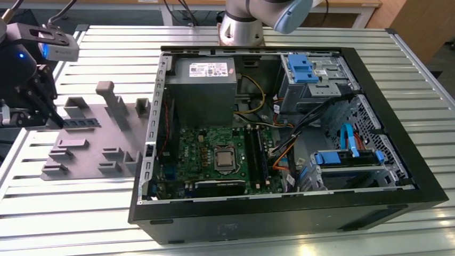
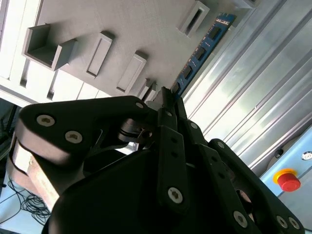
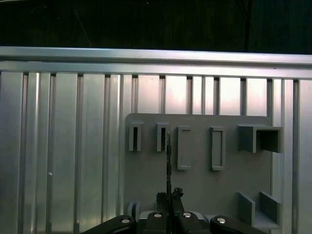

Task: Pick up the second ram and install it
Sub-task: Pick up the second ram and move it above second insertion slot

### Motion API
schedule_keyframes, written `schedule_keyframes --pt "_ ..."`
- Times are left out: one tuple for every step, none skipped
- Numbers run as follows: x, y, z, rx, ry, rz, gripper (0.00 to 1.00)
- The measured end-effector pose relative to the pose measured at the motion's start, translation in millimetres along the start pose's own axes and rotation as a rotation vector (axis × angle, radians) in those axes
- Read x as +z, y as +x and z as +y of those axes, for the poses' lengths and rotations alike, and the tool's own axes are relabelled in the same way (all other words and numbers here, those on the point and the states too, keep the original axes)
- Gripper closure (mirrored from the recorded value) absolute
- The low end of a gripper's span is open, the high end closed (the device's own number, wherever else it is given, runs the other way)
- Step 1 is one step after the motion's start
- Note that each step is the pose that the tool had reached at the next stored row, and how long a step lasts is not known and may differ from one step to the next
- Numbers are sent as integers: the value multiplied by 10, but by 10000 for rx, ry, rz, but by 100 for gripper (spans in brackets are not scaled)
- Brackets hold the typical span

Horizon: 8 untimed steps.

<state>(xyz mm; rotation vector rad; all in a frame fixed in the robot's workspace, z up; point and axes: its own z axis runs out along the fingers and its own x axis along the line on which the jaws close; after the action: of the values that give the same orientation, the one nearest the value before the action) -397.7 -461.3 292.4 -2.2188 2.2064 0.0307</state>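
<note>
The gripper [image 1: 51,118], in the exterior view, sits at that view's left, low over the grey holder plate [image 1: 92,146]. Its tips are at one end of the second ram [image 1: 80,122] — a dark strip above the plate, well apart from the open computer case [image 1: 270,224] and its green motherboard [image 1: 213,154]. The strip is clear of the plate.

In the second wrist view the gripper [image 2: 167,95] has its tips drawn together, clamped on the near end of the second ram [image 2: 202,48], whose blue face and dark chips run away from it.

In the first wrist view the second ram [image 3: 168,161] shows edge-on, a thin line rising from between the tips, beside 2 narrow slots [image 3: 162,136].

As I judge it, this hold works best square and centred on the board's thickness. A board this thin would twist under any skew, so it should be moved slowly and in line with its own length.

On writing: the pale label [image 1: 208,69] on the grey power supply [image 1: 202,96] carries print too small to read. Nothing is legible on the strip or by the red stop button [image 2: 288,181].
</note>
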Motion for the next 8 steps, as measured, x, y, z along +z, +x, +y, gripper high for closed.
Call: schedule_keyframes --pt "-6 0 0 -1 1 0 86" --pt "-11 0 0 -1 0 -1 86" --pt "-18 0 0 0 0 0 86" --pt "-23 0 0 1 0 0 86" --pt "-28 -1 0 1 1 0 86" --pt "-35 -1 0 1 0 0 86" --pt "-40 -1 0 0 0 0 86" --pt "-45 -1 0 0 1 -1 86"
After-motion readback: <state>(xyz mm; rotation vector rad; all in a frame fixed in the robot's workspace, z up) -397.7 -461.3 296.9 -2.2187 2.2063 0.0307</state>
